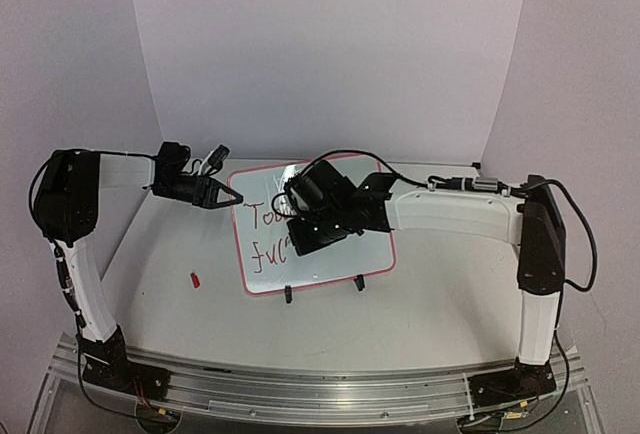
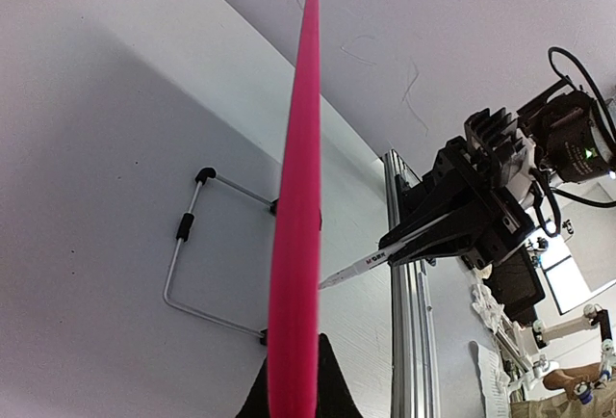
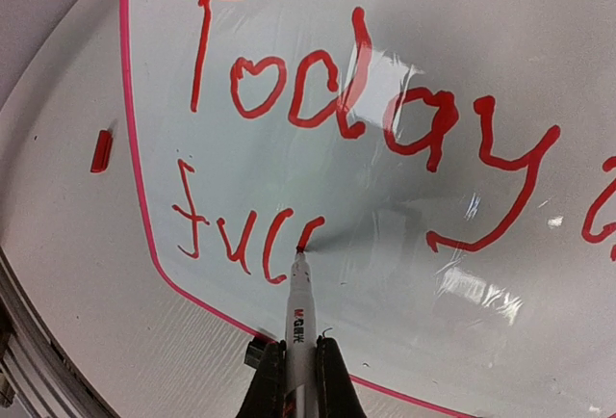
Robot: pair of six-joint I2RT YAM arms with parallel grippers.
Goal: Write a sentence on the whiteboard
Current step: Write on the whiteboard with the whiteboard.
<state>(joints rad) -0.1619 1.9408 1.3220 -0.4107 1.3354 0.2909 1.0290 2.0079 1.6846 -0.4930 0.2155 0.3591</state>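
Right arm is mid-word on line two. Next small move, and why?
Probably drag the marker on through the half-drawn fourth letter: its tip touches the whiteboard at that stroke's end, the right gripper clamps it, and the left gripper pinches the frame.

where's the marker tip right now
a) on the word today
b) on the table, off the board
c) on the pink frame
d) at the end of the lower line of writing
D: in the right wrist view the marker, held in the right pincer, has its tip on the whiteboard at the last red letter of the lower line, below "Today".
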